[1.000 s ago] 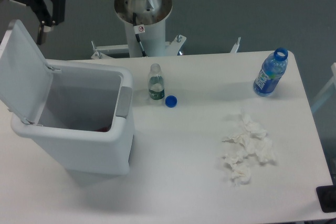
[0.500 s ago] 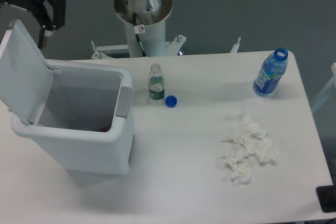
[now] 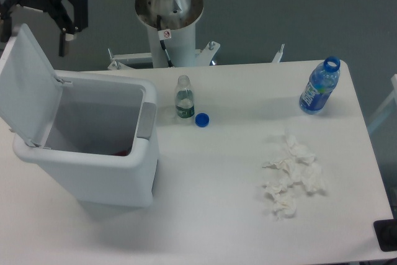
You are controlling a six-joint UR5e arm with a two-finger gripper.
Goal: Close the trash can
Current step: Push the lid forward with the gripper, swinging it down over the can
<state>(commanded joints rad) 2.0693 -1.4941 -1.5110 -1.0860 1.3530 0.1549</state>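
The big white plastic trash can (image 3: 87, 153) with round corners sits at the left of the white table (image 3: 248, 215). Its flat, smooth lid (image 3: 28, 85) stands open, tilted back. The black two-finger gripper (image 3: 34, 29) hangs just above the lid's top edge, fingers spread wide, holding nothing. The closing step looks just begun. Next, it likely needs to push the lid forward and down.
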